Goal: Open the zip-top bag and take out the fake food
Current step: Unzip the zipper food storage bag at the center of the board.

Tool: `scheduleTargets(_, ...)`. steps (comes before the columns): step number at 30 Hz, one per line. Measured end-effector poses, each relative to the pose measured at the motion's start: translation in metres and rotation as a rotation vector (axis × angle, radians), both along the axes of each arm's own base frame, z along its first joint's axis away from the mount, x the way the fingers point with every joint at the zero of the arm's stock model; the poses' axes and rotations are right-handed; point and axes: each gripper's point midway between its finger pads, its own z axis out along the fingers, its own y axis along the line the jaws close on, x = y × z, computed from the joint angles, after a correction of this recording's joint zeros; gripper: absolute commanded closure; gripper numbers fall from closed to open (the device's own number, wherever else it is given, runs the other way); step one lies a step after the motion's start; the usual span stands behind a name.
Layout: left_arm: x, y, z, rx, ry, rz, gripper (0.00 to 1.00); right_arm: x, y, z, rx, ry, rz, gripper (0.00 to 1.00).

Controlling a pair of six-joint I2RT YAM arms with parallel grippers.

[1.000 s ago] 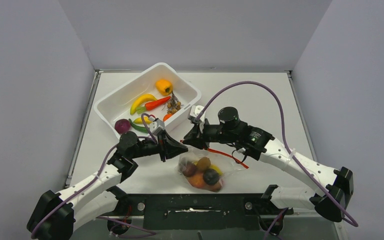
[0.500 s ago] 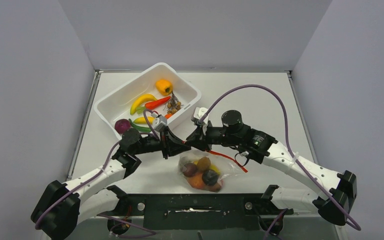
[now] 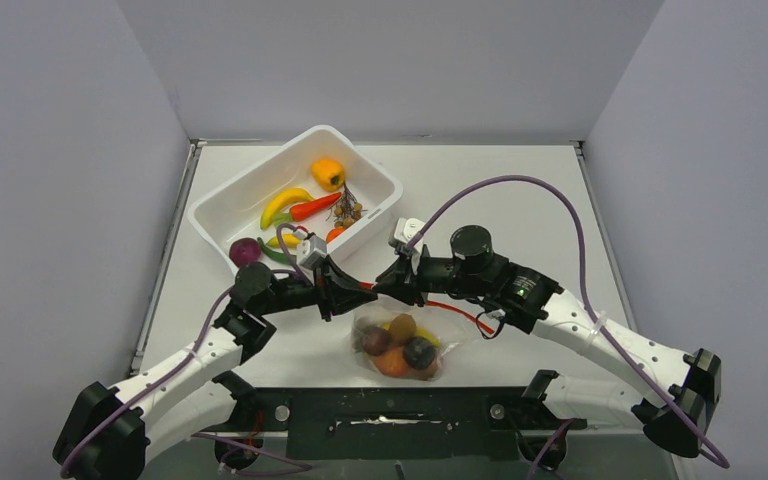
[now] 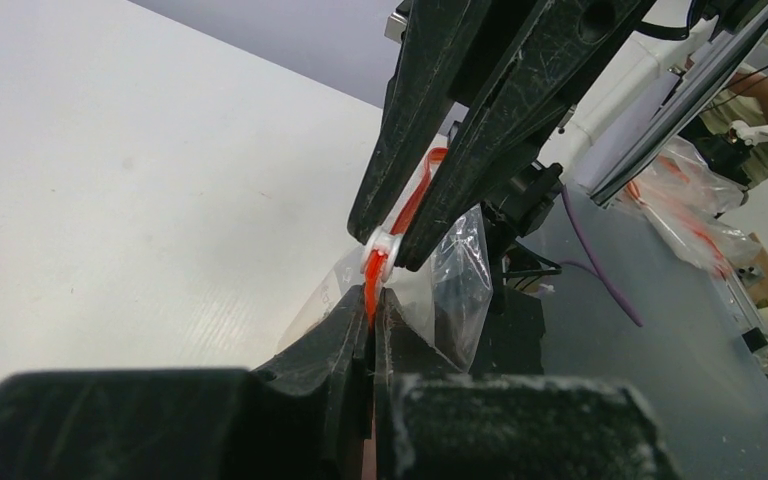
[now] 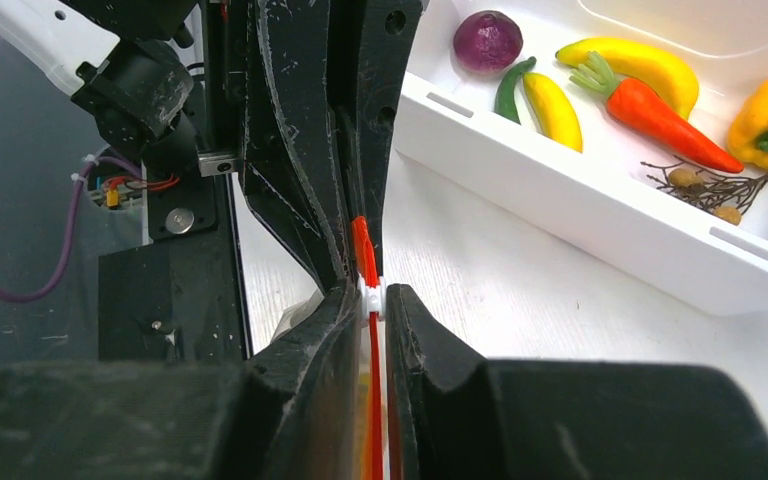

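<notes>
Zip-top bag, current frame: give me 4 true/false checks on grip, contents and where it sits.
1. The left pincer and the right pincer are both shut on the red zip strip of the zip-top bag. True.
2. The bag has been emptied. False: the fake food is inside it.
3. The bag lies in the white tub. False: it is outside the tub, nearer the arm bases.
4. The tub holds a yellow pepper and a carrot. True.
</notes>
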Motion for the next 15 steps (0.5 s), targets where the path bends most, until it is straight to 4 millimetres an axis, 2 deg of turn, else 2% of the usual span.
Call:
scheduleTargets(2,0.000,0.000,-0.001,0.004,0.002,0.001,1.00,0.000,0.000,-0.002,-0.003,0.002,-0.003,0.83)
scheduleTargets(5,0.001,0.000,-0.003,0.008,0.006,0.002,1.00,0.000,0.000,-0.003,-0.006,0.007,-0.003,0.67)
scheduleTargets(7,0.002,-0.001,-0.004,0.009,0.009,0.002,1.00,0.000,0.000,-0.008,-0.018,0.022,-0.003,0.61)
scheduleTargets(12,0.002,-0.001,-0.006,0.013,0.014,0.002,1.00,0.001,0.001,-0.023,-0.062,0.053,-0.002,0.64)
scheduleTargets(15,0.002,-0.001,-0.006,0.013,0.013,0.003,1.00,0.001,0.001,-0.025,-0.068,0.057,-0.002,0.63)
